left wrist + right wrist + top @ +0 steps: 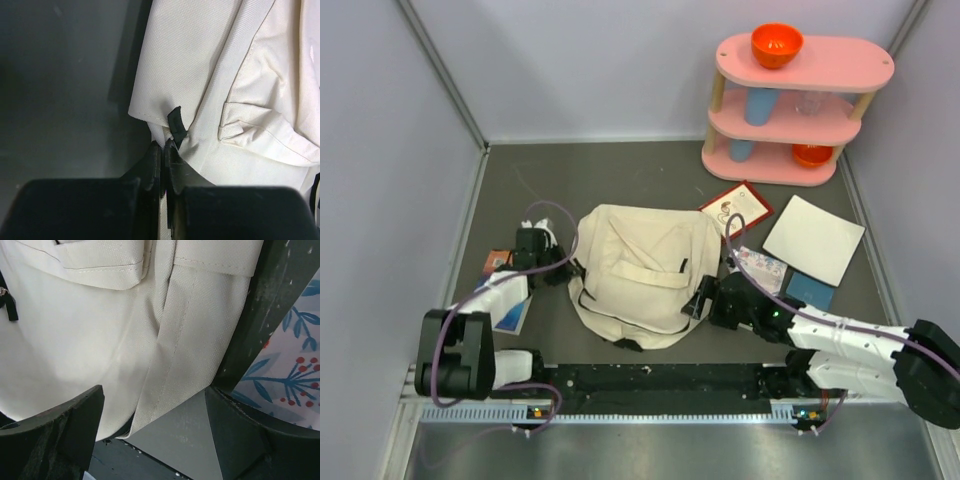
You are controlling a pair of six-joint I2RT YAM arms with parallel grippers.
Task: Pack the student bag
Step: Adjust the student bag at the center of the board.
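Lying flat on the surface (620, 180) between the arms, the bag (640, 275) looked unpacked, books (757, 268) and paper (814, 239) waiting beside it, while the left fingers (150, 170) were pinched shut on its black tab (176, 125) and the right fingers (65, 420) gaped around its opposite edge.

Both arms share one build: glossy white shells over the long links, and chunky matte black housings at the joints. The left arm (490, 292) and the right arm (845, 338) each trail a grey-purple cable (552, 212) along their length. A small green light (773, 318) glows on the right arm's black wrist section. The left claw (164, 146) has flat, matte black fingers (150, 170) on blocky black mounts. The right claw (700, 298) has dark fingers (270, 315).
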